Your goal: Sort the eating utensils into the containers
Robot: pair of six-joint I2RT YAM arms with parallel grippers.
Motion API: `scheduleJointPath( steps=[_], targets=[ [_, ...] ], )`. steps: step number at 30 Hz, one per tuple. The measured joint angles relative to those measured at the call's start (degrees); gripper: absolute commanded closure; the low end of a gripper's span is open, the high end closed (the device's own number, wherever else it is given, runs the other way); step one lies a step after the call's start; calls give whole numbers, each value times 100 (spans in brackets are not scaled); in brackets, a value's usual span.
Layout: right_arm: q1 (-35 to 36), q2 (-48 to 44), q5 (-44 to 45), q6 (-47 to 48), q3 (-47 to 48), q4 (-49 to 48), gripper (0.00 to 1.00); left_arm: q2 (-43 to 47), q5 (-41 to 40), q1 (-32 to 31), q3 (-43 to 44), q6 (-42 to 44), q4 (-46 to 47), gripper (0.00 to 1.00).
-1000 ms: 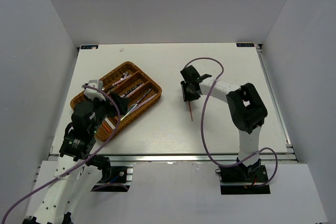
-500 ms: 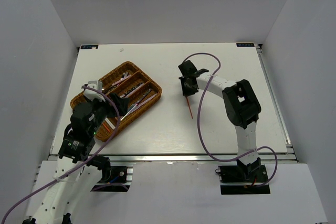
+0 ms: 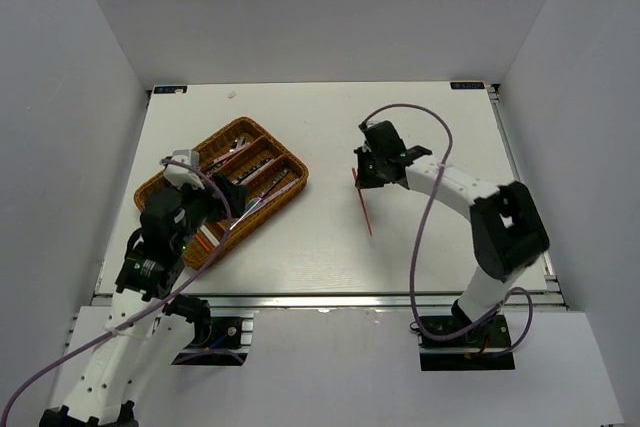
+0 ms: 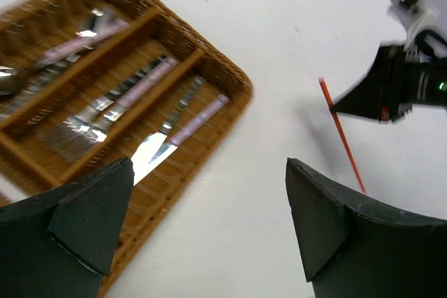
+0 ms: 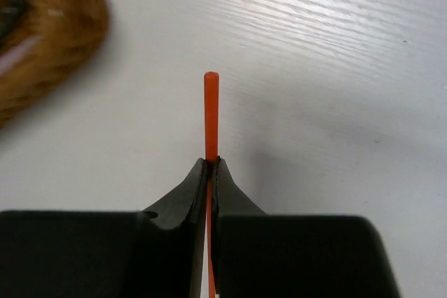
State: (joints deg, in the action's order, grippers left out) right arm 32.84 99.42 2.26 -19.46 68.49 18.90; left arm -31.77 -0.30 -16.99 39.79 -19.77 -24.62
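Observation:
My right gripper (image 3: 359, 176) is shut on one thin red chopstick (image 3: 365, 211) near its far end, right of the tray. In the right wrist view the chopstick (image 5: 211, 109) sticks out past the gripper (image 5: 211, 162), whose jaws pinch it. The left wrist view shows the same chopstick (image 4: 343, 137) slanting from that gripper (image 4: 334, 108) over the white table. The brown wicker tray (image 3: 299, 173) has long compartments holding pink-handled spoons (image 4: 70, 45), forks (image 4: 120, 97) and knives (image 4: 190, 121). My left gripper (image 3: 231, 198) hangs open above the tray's near right edge (image 4: 236, 80), its jaws (image 4: 209, 165) holding nothing.
White walls close in the table on the left, right and back. A purple cable (image 3: 420, 237) loops from the right arm over the table. The left arm's body (image 3: 160, 232) covers the tray's near left part.
The right gripper has shut on the red chopstick. Its arm has swung, the elbow moving right, and the chopstick has shifted slightly right. The left arm has barely moved.

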Motion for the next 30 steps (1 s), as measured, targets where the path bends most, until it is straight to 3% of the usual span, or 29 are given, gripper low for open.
scheduleJointPath(
  steps=[3, 7, 11, 16, 25, 28, 30],
  targets=[
    [17, -811, -492, -247, -400, -595, 100, -369, 778, 0, -52, -313, 343, 2],
    [44, -1965, -1283, -909, -1351, -1801, 100, -629, 2323, -103, -999, -1609, 2417, 2],
    [149, -2566, -2074, -1687, -2002, -2889, 100, -844, 2909, -848, -1552, -2334, 3639, 2],
    [544, -2949, -2437, -2260, -2225, -3705, 100, -1342, 2903, -1823, -1189, -2221, 4098, 5],
    [979, -3595, -2465, -2535, -2245, -4295, 100, -2074, 2396, -2201, -940, -1987, 4166, 14],
    [1097, -3560, -2400, -2535, -2245, -4297, 100, -2164, 2382, -2288, -929, -2055, 4398, 23],
    [1163, -3550, -2354, -2533, -2245, -4297, 100, -2240, 2409, -2341, -918, -2146, 4647, 34]
  ],
)
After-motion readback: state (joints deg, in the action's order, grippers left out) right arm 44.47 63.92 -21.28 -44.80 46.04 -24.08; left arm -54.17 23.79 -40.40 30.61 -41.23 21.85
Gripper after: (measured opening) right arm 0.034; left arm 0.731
